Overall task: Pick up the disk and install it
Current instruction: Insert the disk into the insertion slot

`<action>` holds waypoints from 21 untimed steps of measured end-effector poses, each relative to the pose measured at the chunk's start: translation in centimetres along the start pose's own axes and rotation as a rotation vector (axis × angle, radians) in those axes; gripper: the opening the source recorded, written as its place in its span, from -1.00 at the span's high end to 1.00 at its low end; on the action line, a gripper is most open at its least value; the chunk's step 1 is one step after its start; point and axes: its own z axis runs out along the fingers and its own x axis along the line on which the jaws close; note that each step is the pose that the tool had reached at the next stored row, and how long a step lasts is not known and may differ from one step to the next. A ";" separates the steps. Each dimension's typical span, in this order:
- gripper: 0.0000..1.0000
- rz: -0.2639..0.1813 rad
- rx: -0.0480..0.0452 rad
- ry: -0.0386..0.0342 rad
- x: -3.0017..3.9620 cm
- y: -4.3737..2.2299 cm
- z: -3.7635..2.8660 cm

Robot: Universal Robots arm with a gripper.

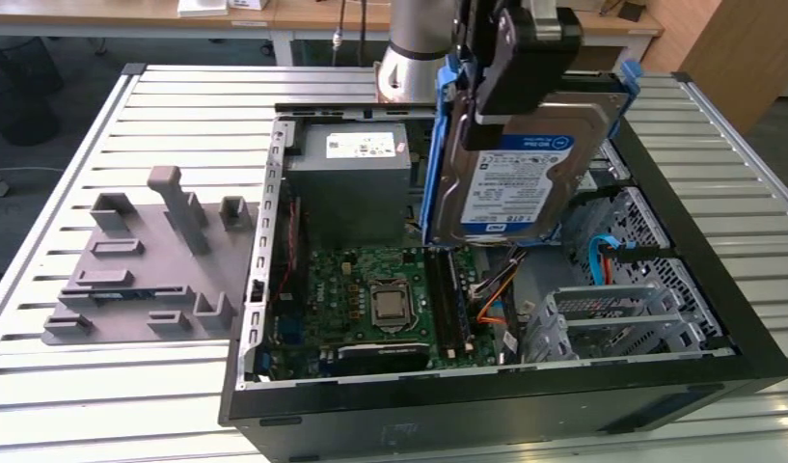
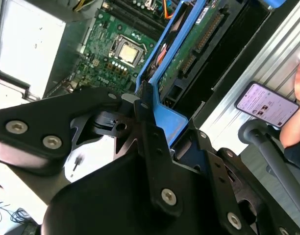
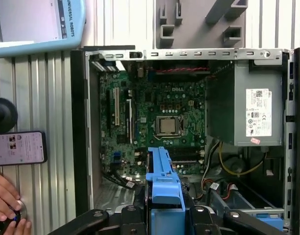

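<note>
The gripper (image 1: 516, 96) pinches the disk (image 1: 520, 178) by its top edge, upright over the far end of the case (image 1: 497, 410) (guessing so it drops straight in).

disk (image 1: 516, 183): upper end covered by the gripper (image 1: 516, 96) clamped on it, above the computer case (image 1: 497, 400).
motherboard (image 1: 355, 289), inside the case: one side hidden behind the disk.
hand (image 3: 4, 193), beside the case in the first wrist view: cut off by the picture's edge.
</note>
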 end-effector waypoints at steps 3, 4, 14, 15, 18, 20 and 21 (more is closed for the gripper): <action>0.27 0.000 0.0000 -0.0001 0.51 -0.48 0.21; 0.27 0.000 0.0000 -0.0001 0.79 -0.61 0.28; 0.27 0.000 0.0000 -0.0001 3.28 -1.41 0.62; 0.27 0.000 0.0000 -0.0001 3.30 -1.76 0.64; 0.27 0.000 0.0000 -0.0003 3.40 -2.63 0.79; 0.27 0.000 -0.0001 0.0001 3.63 -2.87 0.95; 0.27 0.000 -0.0001 0.0001 3.82 -2.96 1.06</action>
